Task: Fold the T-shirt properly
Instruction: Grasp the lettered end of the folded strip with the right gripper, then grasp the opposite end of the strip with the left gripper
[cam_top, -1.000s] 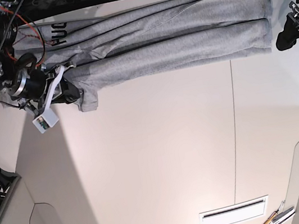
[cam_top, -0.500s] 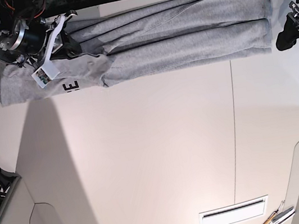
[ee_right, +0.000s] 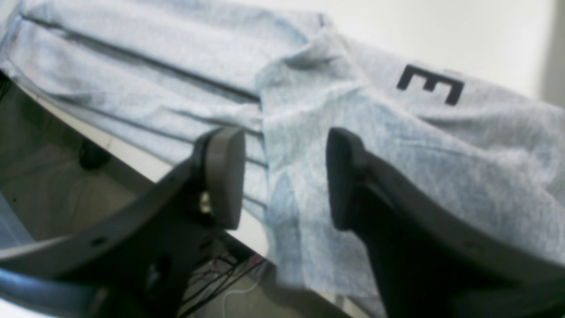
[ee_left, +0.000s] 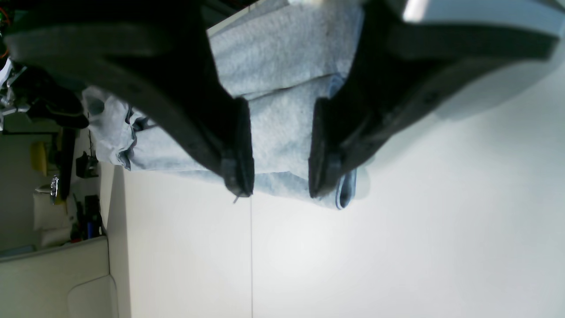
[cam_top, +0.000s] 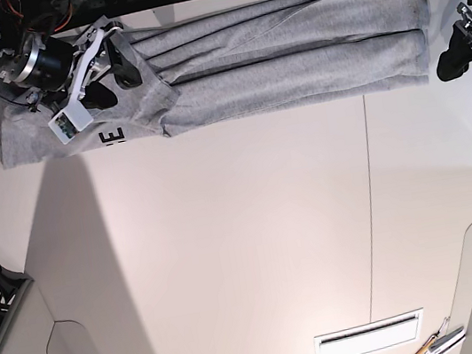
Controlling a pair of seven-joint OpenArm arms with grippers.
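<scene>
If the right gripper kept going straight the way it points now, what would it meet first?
Most likely the light heather-grey cotton T-shirt: the open right gripper has rumpled cloth straight between its fingertips, near the dark letter E. How far off the fabric lies is unclear.

Robotics lab: exposed wiring [cam_top: 30, 7], white worktable [cam_top: 244, 229].

i work over a broad cream table [cam_top: 253, 228] split by a thin seam [cam_top: 369, 210]. light pools bright across its middle and dims toward my left edge. a white slotted vent plate [cam_top: 369, 336] lies near the front edge. beyond the far edge the room is dark, with blurred clutter [ee_left: 66, 185].
</scene>
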